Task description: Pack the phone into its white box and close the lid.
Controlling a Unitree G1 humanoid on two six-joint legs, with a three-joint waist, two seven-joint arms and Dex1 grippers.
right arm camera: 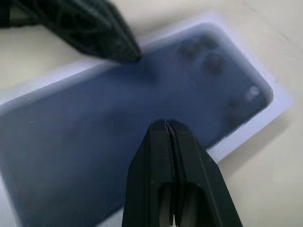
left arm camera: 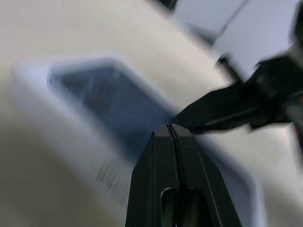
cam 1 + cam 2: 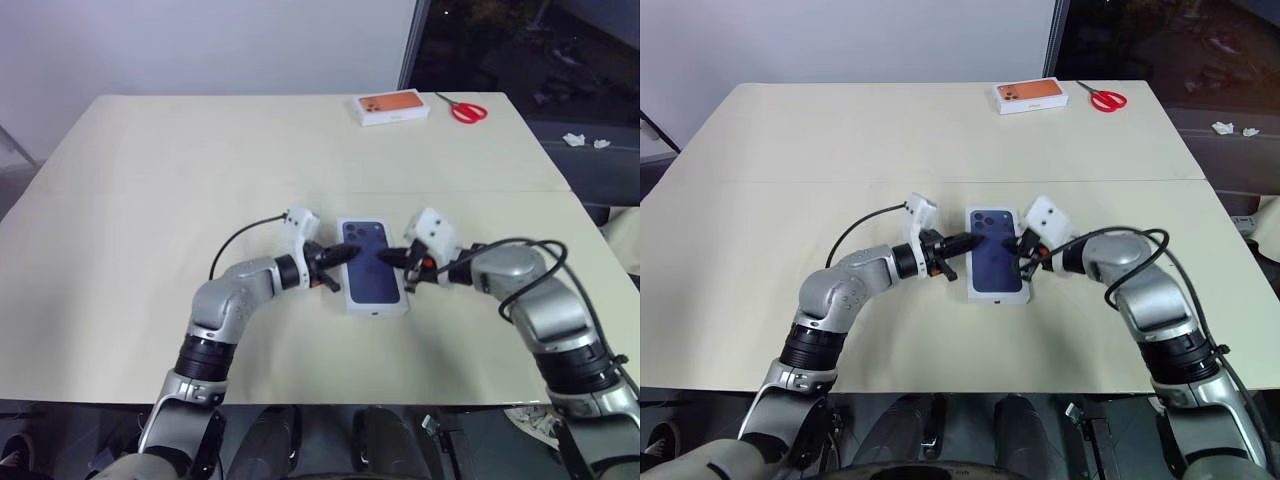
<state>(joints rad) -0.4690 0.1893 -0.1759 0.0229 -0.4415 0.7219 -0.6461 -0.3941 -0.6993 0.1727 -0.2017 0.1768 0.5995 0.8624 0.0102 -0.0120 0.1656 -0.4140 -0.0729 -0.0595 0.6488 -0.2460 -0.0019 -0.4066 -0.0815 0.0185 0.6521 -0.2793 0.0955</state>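
The lid (image 3: 373,268), white with a dark blue phone printed on top, lies flat at the middle of the table and covers the white box. The phone is hidden, and so is the box's tray under the lid. My left gripper (image 3: 350,252) is shut, its tip over the lid's left edge near the printed camera cluster. My right gripper (image 3: 386,257) is shut too, its tip over the print from the right. In the right wrist view the shut right gripper (image 1: 165,125) points at the lid (image 1: 94,142), with the left gripper (image 1: 135,56) opposite it.
An orange-topped white box (image 3: 392,106) and red-handled scissors (image 3: 466,110) lie at the table's far right edge. The tan table (image 3: 150,200) has a seam running across its middle. Crumpled white paper (image 3: 585,141) lies beyond the table on the right.
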